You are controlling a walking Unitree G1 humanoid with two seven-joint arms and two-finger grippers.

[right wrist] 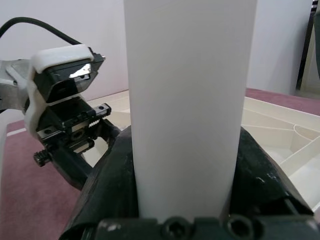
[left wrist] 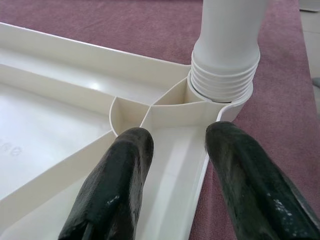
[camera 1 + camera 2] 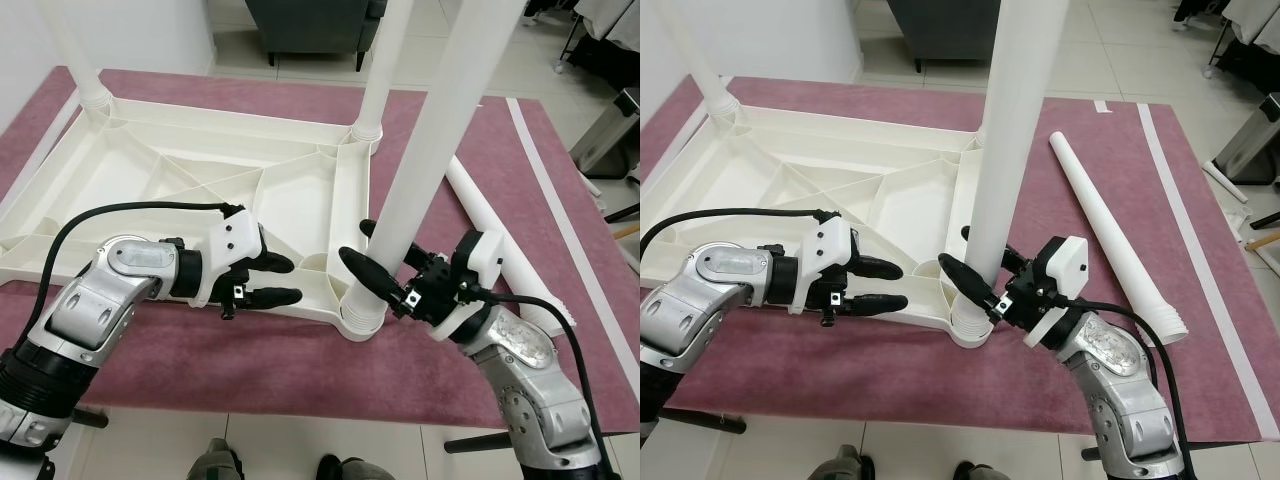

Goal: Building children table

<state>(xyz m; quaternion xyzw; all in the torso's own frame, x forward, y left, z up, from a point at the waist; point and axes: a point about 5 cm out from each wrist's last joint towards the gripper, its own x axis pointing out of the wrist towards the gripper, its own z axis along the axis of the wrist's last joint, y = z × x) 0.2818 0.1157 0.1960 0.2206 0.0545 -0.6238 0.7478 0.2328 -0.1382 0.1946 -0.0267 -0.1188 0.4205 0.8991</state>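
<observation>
The right gripper (image 3: 980,275) clamps its 2 black fingers around the near white table leg (image 3: 1010,130), low on the tube just above the ribbed collar seated in the corner socket (image 3: 362,318). The left gripper (image 3: 283,279) hangs just beside that corner with its fingers (image 2: 117,185) spread narrowly, astride the near rim of the upside-down white plastic tabletop (image 3: 200,190) and gripping nothing. The tabletop lies ribs-up on a maroon rug (image 3: 280,365). Farther off, 2 more legs (image 3: 385,60) stand in the far corners. A 4th loose leg (image 3: 1110,225) lies flat on the rug, to the right of the tabletop.
</observation>
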